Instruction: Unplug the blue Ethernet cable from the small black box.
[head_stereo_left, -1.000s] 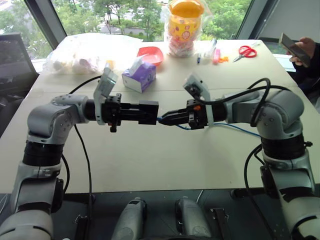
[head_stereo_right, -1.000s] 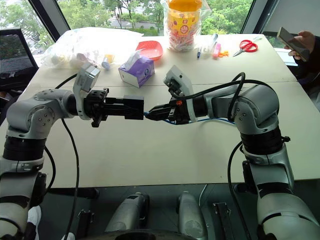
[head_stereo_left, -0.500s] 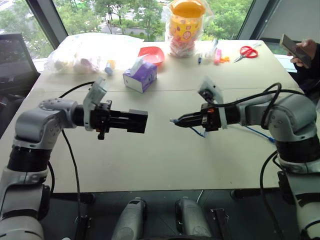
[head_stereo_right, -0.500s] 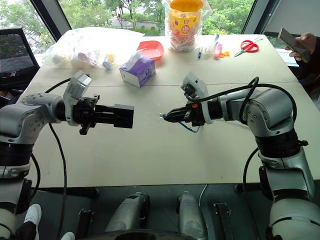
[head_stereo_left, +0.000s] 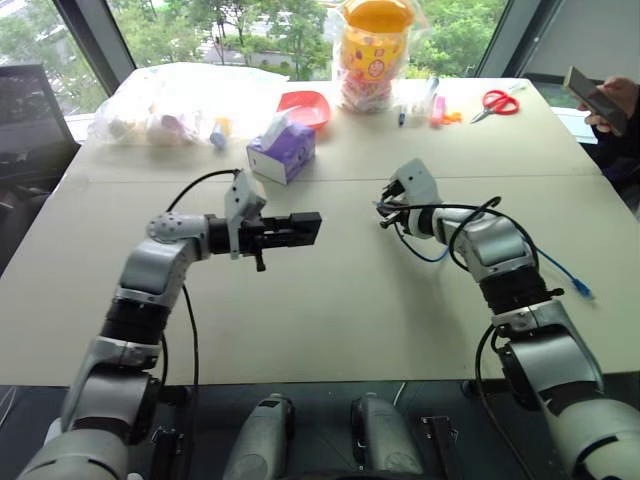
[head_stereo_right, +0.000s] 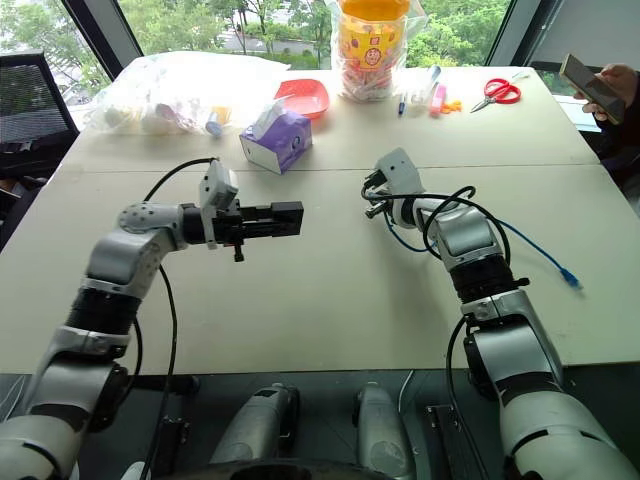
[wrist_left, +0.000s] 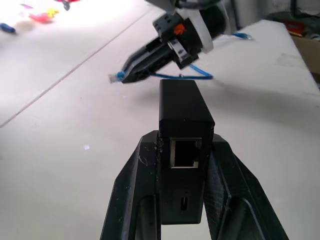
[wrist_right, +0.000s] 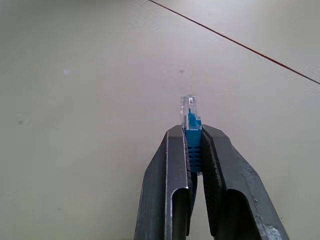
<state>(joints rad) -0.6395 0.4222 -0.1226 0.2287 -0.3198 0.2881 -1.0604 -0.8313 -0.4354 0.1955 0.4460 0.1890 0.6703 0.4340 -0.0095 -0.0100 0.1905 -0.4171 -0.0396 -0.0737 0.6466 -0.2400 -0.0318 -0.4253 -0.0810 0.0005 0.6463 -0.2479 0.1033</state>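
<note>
My left gripper (head_stereo_left: 292, 230) is shut on the small black box (head_stereo_left: 303, 227), holding it level above the table. In the left wrist view the small black box (wrist_left: 184, 107) sits between the fingers (wrist_left: 131, 175) with its port empty. My right gripper (head_stereo_left: 385, 211) is low over the table to the right, apart from the box. In the right wrist view its fingers (wrist_right: 172, 165) pinch the clear-tipped plug (wrist_right: 191, 114) of the blue Ethernet cable (head_stereo_left: 425, 256). The cord loops under that arm and trails right to its other plug (head_stereo_left: 581, 292).
Along the far side of the beige table (head_stereo_left: 300, 320) stand a purple tissue box (head_stereo_left: 281, 150), a red bowl (head_stereo_left: 302, 108), a bagged yellow container (head_stereo_left: 371, 50), a clear plastic bag (head_stereo_left: 165, 105), pens (head_stereo_left: 432, 104) and red scissors (head_stereo_left: 492, 102). A person's hand holds a phone (head_stereo_left: 594, 96) at far right.
The plug and the box, end to end a second ago, are now well apart. The right gripper carried the plug away and down toward the table; the left gripper sank with the box.
</note>
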